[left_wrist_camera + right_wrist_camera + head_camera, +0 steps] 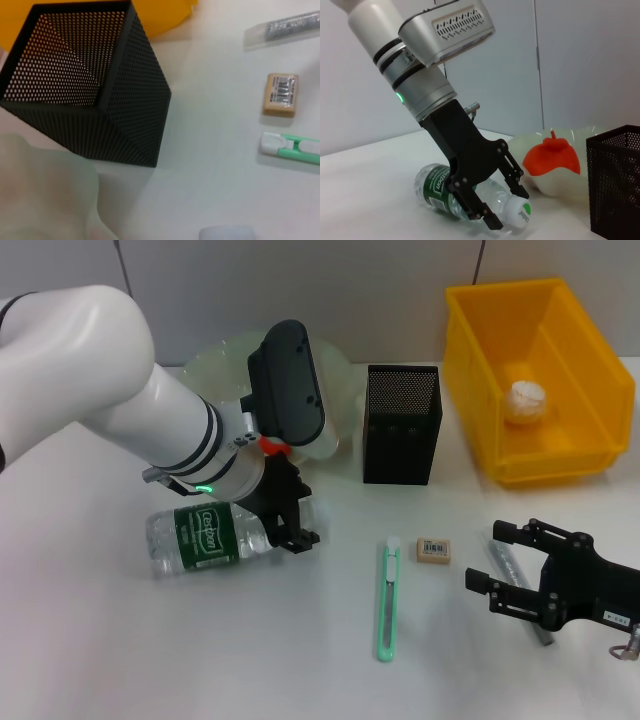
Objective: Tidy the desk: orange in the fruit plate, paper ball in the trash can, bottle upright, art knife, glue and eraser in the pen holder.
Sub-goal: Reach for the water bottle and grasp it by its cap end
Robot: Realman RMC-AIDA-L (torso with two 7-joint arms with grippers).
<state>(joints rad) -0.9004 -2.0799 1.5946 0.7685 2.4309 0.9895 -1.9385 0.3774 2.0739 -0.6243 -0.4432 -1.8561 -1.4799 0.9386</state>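
The bottle (205,535) lies on its side, cap (521,214) toward the pen holder (402,425). My left gripper (292,515) is open, one finger on each side of the bottle's neck end (507,202). The orange (551,156) rests in the pale green fruit plate (215,365). A paper ball (527,400) sits in the yellow trash can (560,310). The green art knife (388,598), the eraser (433,549) and the grey glue (503,562) lie on the table. My right gripper (484,557) is open just above the glue.
The left wrist view shows the mesh pen holder (85,80) with nothing inside, the eraser (281,94), the knife tip (292,147) and the glue (285,27). The white table spreads out in front of the bottle.
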